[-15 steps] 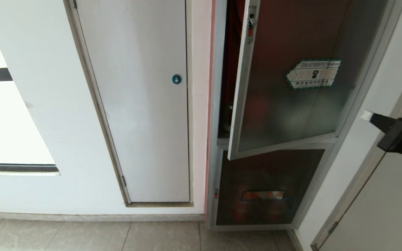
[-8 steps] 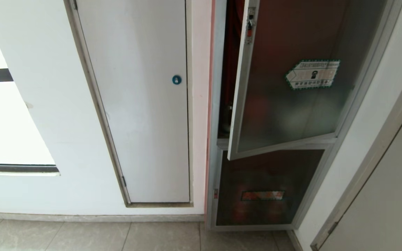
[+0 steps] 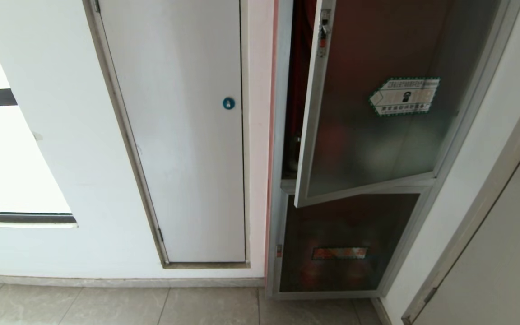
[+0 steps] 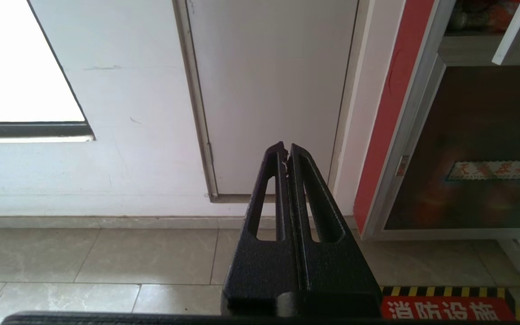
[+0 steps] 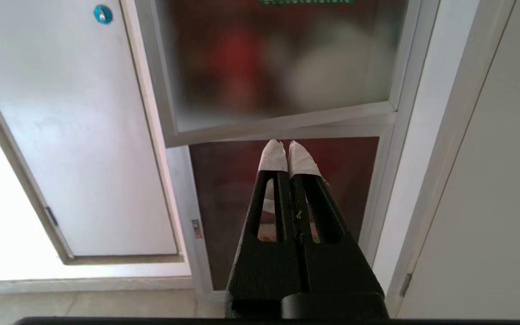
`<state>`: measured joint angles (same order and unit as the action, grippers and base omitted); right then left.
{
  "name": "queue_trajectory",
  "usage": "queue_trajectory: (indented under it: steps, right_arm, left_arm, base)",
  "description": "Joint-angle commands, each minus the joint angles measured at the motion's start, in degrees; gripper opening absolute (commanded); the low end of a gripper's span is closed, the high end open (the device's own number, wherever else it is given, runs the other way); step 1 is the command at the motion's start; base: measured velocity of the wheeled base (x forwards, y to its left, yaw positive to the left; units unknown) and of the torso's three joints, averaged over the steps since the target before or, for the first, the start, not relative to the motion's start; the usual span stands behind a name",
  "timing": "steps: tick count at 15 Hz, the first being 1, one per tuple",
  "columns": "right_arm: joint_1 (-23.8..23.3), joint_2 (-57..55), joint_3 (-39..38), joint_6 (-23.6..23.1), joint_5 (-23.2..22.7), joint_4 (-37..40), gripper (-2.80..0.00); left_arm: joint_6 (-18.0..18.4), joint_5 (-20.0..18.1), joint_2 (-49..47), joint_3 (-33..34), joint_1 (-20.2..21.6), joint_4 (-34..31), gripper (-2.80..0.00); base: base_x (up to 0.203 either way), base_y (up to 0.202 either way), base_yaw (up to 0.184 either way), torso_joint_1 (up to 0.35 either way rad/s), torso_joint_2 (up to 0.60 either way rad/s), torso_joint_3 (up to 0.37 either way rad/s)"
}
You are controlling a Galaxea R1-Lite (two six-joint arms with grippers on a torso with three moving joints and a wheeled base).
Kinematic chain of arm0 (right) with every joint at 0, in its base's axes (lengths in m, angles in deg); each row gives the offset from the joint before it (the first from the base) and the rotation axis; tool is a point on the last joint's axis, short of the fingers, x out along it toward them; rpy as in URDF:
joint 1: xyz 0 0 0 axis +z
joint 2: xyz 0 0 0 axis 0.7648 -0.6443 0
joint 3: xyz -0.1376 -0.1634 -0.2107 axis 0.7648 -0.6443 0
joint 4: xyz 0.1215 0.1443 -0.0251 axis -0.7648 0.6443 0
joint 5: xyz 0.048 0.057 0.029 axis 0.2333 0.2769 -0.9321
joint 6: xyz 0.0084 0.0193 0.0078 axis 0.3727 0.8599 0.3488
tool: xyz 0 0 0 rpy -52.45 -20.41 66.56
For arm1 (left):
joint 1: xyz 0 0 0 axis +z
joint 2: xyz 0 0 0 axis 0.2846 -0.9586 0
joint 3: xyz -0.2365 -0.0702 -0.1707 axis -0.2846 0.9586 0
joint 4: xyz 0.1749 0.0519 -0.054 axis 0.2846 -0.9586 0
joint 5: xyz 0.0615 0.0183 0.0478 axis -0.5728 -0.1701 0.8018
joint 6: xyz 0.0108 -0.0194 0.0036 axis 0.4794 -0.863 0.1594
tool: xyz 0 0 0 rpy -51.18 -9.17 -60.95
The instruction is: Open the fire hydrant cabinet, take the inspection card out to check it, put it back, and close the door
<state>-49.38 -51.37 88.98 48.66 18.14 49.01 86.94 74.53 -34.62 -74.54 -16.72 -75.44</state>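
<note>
The door (image 3: 368, 113) of the fire hydrant cabinet (image 3: 282, 216) stands ajar, its latch edge swung out from the frame while its far edge stays at the hinge; a narrow gap shows red interior between that free edge and the cabinet's upright. The right gripper (image 5: 286, 151) has its white-taped fingers (image 5: 272, 157) pressed together, holding nothing; it is out of the head view; the door's lower rail lies just above and beyond the fingertips, and the lower glass panel (image 5: 242, 180) sits straight ahead of them. The left gripper (image 4: 286, 151) is also closed and empty; the cabinet frame lies well off to one side of its fingers, past a plain white door (image 4: 269, 90) directly ahead, so the right arm is judged the nearer one. The door's long axis runs upright; its free edge with the small red latch (image 3: 322, 38) lies above the right fingers and towards the white-door side. The inspection card cannot be seen in any view, presumably being inside behind the tinted glass. The coming move seems to turn on that free edge: to widen the opening the fingers would need to go up and across to it, then hook behind it and draw it outward; to shut it, pressing the glass face ahead would serve. Which step is in hand cannot be told from here.
</note>
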Motion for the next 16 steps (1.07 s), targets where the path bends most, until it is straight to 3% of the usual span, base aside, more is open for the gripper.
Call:
queue_trajectory:
  steps: [1, 8, 16]
  right_arm:
    - [0.02, 5.53, -4.04, -0.90, 0.06, 0.07, -2.80]
    - [0.02, 6.68, -12.87, -2.61, 0.07, -0.41, -2.80]
    - [0.02, 6.68, -13.60, -3.67, -1.48, 2.64, -2.80]
  left_arm:
    - [0.01, 0.00, -0.07, 0.70, 0.01, 0.05, -2.80]
    - [-0.02, 0.00, -0.07, 0.70, 0.01, 0.05, -2.80]
    - [0.01, 0.00, -0.07, 0.70, 0.01, 0.05, -2.80]
  base:
    - [0.000, 0.000, 0.000, 0.000, 0.00, 0.000]
    - [0.000, 0.000, 0.000, 0.000, 0.00, 0.000]
    - [0.000, 0.000, 0.000, 0.000, 0.00, 0.000]
